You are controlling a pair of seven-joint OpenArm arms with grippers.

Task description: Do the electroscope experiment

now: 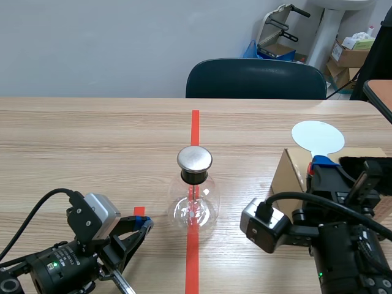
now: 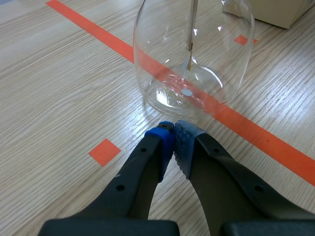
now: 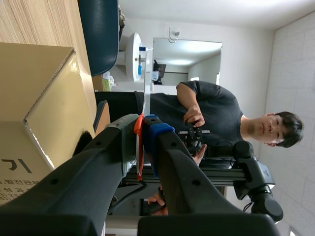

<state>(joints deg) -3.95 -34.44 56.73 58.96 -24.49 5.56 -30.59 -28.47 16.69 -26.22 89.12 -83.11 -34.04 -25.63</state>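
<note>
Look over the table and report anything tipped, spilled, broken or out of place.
Nothing stands out. The electroscope flask stands upright on the tape line, glass unbroken, metal cap on. The right gripper holds the white disc paddle by the cardboard box; the left gripper rests shut beside the flask.

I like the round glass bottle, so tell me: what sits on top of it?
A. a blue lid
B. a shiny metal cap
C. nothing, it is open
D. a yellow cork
B: in the scene view the glass flask is topped by a round, silver-coloured metal cap.
</note>
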